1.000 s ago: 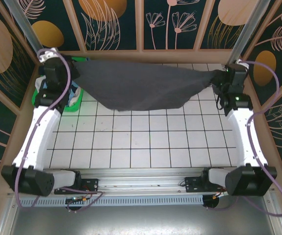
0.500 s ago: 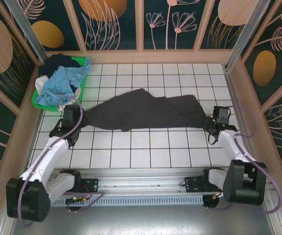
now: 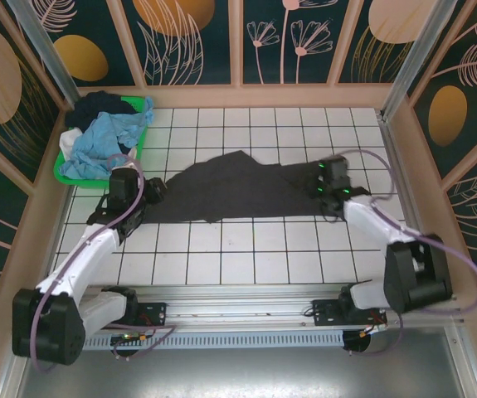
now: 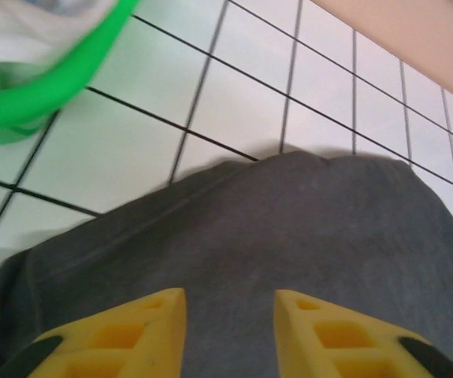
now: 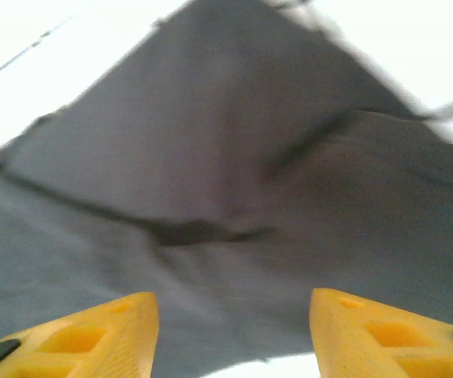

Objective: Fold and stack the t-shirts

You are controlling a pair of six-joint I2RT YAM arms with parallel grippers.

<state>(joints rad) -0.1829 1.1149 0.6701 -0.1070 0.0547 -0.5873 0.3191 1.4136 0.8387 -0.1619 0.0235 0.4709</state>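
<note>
my left gripper (image 4: 230,307) and right gripper (image 5: 234,307) gape empty over the mid-frame charcoal t-shirt (image 3: 238,186); its wrinkles risk a double-layer pinch.

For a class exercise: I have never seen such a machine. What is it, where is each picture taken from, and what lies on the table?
Two robot arms are bolted at the near edge of the table, each ending in a two-finger gripper. The wide picture comes from a camera above and behind them. The close ones come from wrist cameras, so the yellow shapes are the left gripper and right gripper. A charcoal-grey t-shirt lies on it. A green basket in the far left corner holds more clothes, light blue on top. Both are open above the grey shirt, holding nothing.
</note>
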